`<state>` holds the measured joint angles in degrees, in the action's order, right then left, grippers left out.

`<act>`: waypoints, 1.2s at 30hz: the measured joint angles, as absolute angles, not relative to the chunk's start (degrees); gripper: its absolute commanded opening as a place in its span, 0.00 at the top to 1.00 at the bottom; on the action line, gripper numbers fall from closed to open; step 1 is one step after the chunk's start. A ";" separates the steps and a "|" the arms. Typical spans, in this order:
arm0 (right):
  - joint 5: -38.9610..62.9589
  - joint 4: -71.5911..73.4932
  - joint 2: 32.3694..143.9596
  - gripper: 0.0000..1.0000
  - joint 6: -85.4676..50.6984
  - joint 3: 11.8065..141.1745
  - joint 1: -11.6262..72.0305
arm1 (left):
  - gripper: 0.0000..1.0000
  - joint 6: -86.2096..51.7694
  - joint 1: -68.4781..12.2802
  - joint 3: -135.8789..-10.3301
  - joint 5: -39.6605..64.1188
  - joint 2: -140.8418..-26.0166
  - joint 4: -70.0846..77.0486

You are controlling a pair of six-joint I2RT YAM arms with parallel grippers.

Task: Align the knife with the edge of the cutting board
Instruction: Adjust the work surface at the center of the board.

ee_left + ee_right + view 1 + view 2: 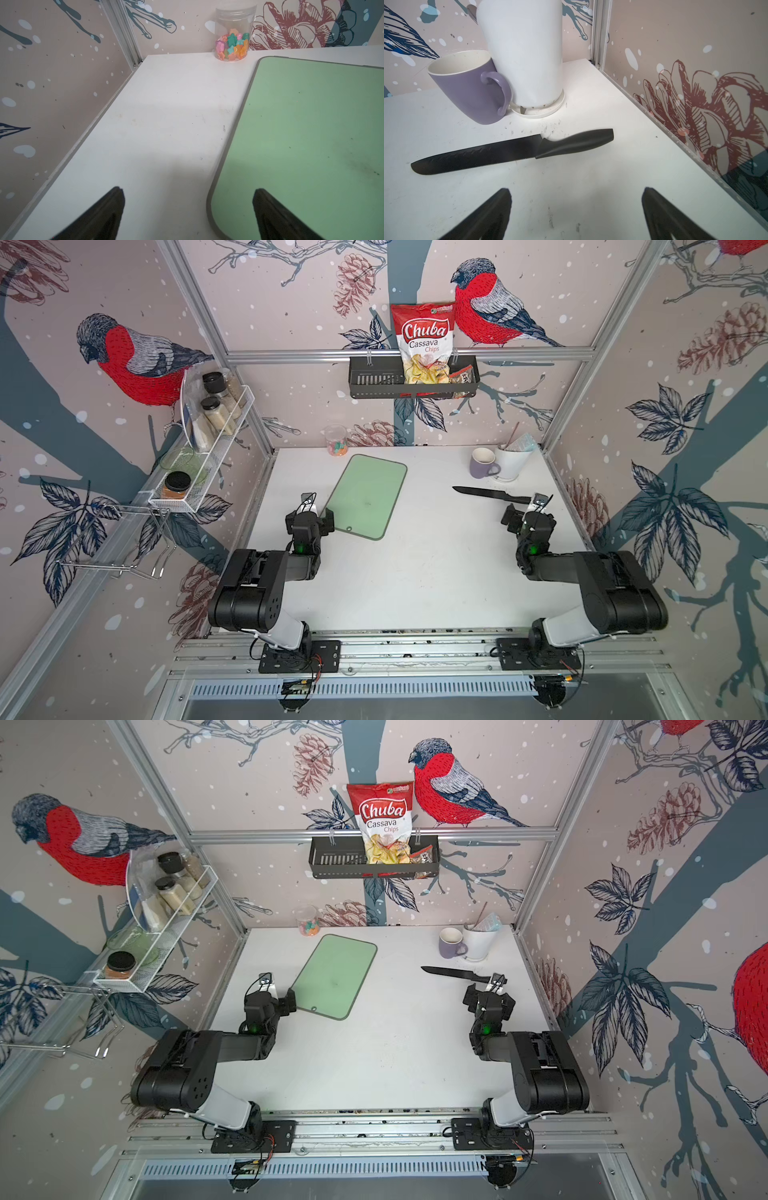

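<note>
We found the knife (490, 494) (512, 151) lying flat on the white bench (415, 572), well apart from the cutting board (365, 497) (332, 977). Its tip pointed toward the board and its handle lay near the right jaws. A purple mug (483, 463) and a white pot (510, 462) stood just behind it. The board lay aslant, its hole end beside the left jaws. Both left jaws and right jaws stood released, wide apart, grasping nothing.

You have a white table (415, 572) carrying a green cutting board (365, 495) lying flat and skewed, a black knife (490, 494) well apart from it, a purple mug (482, 463) just beside a white pot (510, 464), and a clear jar (336, 441) near the board's far end.
</note>
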<state>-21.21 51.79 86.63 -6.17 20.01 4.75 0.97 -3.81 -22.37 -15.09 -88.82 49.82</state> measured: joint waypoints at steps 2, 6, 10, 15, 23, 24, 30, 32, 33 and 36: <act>-21.21 51.79 86.63 0.01 -6.17 20.01 4.75 | 0.02 1.06 -3.81 -22.37 -15.09 -88.82 49.82; -21.21 51.79 86.63 0.01 -6.17 20.01 4.71 | 0.02 1.06 -3.81 -22.37 -15.09 -88.82 49.82; -21.21 51.79 86.63 0.01 -6.17 20.01 4.71 | 0.02 1.06 -3.81 -22.37 -15.09 -88.82 49.82; -21.21 51.79 86.63 0.01 -6.17 20.01 4.71 | 0.02 1.06 -3.81 -22.37 -15.09 -88.82 49.82; -21.21 51.79 86.63 0.01 -6.17 20.01 4.71 | 0.02 1.06 -3.81 -22.37 -15.05 -88.82 49.82; -21.21 51.79 86.63 0.01 -6.17 20.01 4.71 | 0.02 1.06 -3.81 -22.37 -15.05 -88.82 49.82; -21.21 51.79 86.63 0.01 -6.17 20.01 4.71 | 0.02 1.06 -4.05 -22.06 -15.59 -88.82 50.06; -21.21 51.79 86.63 0.01 -6.17 20.01 4.71 | 0.02 1.48 -5.08 -21.21 -17.32 -88.86 51.20; -21.21 51.79 86.63 0.01 -6.17 20.01 4.71 | 0.02 1.54 -5.74 -20.62 -18.31 -88.90 52.07; -21.21 51.79 86.63 0.01 -6.17 20.01 4.71 | 0.02 2.02 -7.64 -18.00 -21.37 -88.62 55.13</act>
<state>-21.21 51.79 86.63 -6.17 20.01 4.71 2.02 -7.64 -18.00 -21.37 -88.62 55.13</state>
